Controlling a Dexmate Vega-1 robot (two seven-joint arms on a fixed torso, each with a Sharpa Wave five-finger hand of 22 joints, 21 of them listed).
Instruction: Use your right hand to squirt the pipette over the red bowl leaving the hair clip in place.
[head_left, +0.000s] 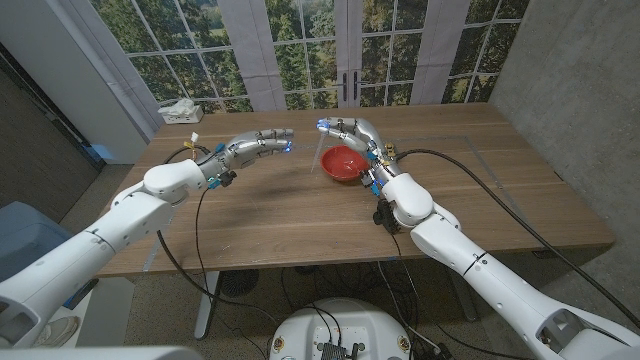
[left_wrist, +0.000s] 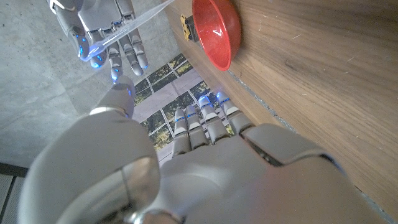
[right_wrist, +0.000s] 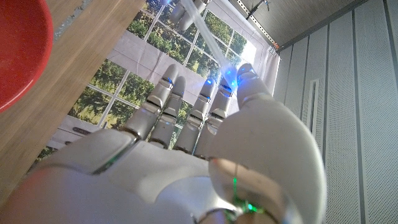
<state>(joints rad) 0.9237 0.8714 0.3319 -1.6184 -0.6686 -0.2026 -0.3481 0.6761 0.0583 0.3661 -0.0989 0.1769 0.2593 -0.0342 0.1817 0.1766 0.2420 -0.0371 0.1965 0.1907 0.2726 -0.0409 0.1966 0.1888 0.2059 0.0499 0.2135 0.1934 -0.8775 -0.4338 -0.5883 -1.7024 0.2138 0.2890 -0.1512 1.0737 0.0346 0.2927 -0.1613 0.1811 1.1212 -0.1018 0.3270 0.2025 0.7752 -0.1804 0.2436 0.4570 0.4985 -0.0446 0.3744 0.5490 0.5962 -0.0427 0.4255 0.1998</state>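
Observation:
The red bowl (head_left: 343, 163) (left_wrist: 216, 31) (right_wrist: 18, 50) stands on the wooden table (head_left: 280, 215) past its middle. My right hand (head_left: 350, 131) (left_wrist: 102, 31) (right_wrist: 205, 143) hovers just behind and above the bowl and pinches a clear pipette (head_left: 319, 152) (left_wrist: 146, 17) (right_wrist: 202, 31), whose thin tip slants down beside the bowl's left rim. A small yellow-and-black hair clip (left_wrist: 188, 26) lies on the table against the bowl's far side. My left hand (head_left: 265, 142) (left_wrist: 205, 124) hangs in the air left of the bowl, fingers stretched toward it, holding nothing.
A tissue box (head_left: 180, 110) sits at the table's far left corner. Black cables (head_left: 480, 170) run across the right half of the table from my right arm. Windows and a grey wall stand behind the table's far edge.

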